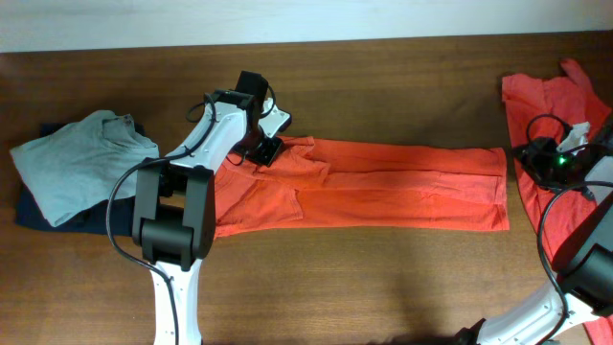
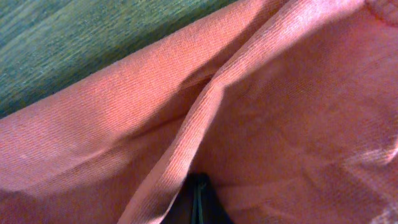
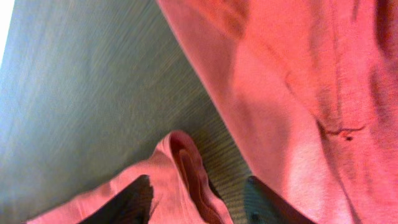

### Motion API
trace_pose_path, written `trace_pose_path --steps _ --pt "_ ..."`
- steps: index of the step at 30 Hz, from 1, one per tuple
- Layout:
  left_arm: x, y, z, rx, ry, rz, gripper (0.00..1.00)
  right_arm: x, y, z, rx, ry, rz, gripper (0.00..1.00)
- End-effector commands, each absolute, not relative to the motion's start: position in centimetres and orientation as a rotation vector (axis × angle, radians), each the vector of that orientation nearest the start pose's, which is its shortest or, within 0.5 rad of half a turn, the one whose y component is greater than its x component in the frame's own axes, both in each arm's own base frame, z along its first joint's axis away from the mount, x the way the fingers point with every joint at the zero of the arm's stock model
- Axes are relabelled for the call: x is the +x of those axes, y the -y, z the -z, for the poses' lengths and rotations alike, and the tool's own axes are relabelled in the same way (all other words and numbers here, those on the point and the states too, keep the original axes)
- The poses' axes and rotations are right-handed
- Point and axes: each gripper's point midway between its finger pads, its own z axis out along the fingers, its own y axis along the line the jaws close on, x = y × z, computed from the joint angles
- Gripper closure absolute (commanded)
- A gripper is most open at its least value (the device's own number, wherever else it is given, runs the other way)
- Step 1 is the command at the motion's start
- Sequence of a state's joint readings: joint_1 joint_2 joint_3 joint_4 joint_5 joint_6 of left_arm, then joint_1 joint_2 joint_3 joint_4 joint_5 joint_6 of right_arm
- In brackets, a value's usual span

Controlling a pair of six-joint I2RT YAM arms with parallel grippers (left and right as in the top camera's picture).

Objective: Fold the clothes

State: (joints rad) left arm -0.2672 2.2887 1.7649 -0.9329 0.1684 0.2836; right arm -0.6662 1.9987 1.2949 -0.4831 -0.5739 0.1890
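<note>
An orange-red T-shirt (image 1: 383, 187) lies across the table's middle, folded lengthwise into a long strip. My left gripper (image 1: 261, 149) is at the strip's upper left corner. In the left wrist view its fingers (image 2: 199, 202) are shut, with the shirt's cloth (image 2: 261, 106) gathered round their tips. My right gripper (image 1: 538, 158) sits just past the strip's right end. In the right wrist view it (image 3: 199, 202) is open, with a raised fold of red cloth (image 3: 186, 168) between the fingers. A second orange-red T-shirt (image 1: 556, 101) lies crumpled at the right edge. No lettering shows.
A grey shirt (image 1: 77, 163) lies on a dark navy garment (image 1: 34, 216) at the far left. Bare brown wooden table (image 1: 383, 278) shows in front of the strip and behind it (image 1: 402, 91).
</note>
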Motion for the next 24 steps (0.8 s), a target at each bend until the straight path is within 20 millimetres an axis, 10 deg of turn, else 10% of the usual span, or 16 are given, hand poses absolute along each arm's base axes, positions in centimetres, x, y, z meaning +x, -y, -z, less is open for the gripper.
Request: trace_pose_path --steps 1,7,16,24 --pt "42.3 13.5 4.3 0.833 -3.007 0.173 0.96 39.9 19.2 -4.0 0.955 -2.411 -0.669 0.43" --pt "44.4 14.1 0.6 0.823 -2.959 0.171 0.74 36.8 17.0 -2.8 0.929 -2.566 -0.716 0.42" --pt "49.4 15.4 -14.5 0.760 -2.738 0.158 0.40 34.2 18.9 -0.9 0.810 -2.748 -0.448 0.43" --pt "50.9 15.8 -23.2 0.712 -2.528 0.149 0.35 32.9 14.6 2.6 0.809 -2.812 -0.665 0.50"
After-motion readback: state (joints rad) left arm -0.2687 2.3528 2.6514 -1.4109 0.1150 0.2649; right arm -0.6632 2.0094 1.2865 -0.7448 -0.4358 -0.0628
